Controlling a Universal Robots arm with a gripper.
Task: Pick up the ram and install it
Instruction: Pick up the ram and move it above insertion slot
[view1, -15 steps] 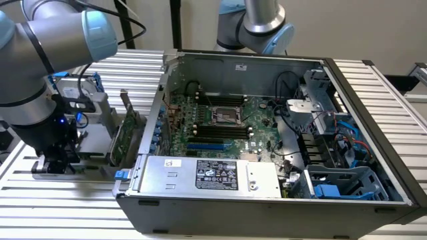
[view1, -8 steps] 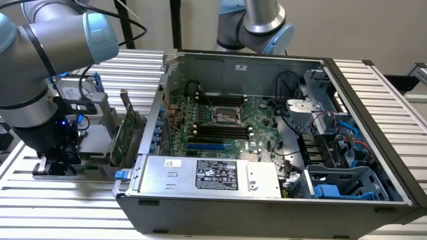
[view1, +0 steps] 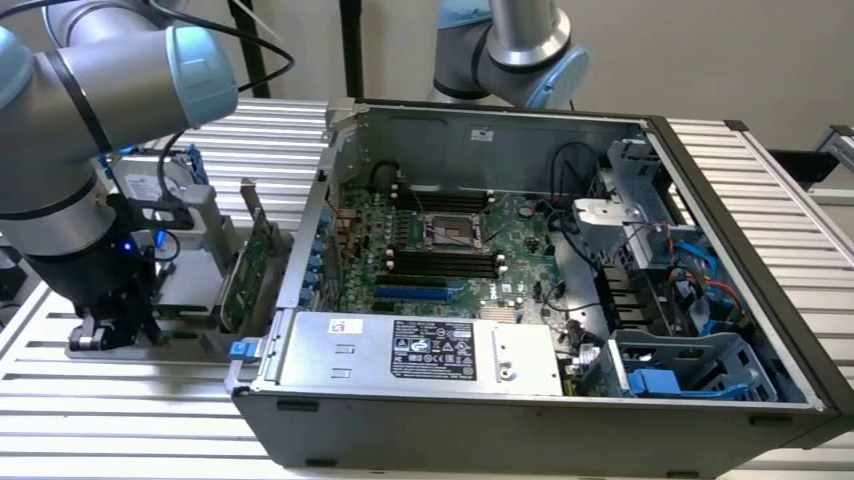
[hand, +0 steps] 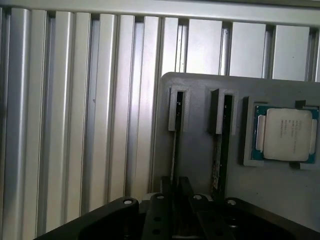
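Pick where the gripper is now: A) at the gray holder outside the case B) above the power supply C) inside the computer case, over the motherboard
A: the gripper sits low at the gray holder, on the exterior view's left of the computer case, and the wrist view looks onto that holder's two slots.

No legible print on the power supply's label (view1: 434, 350)
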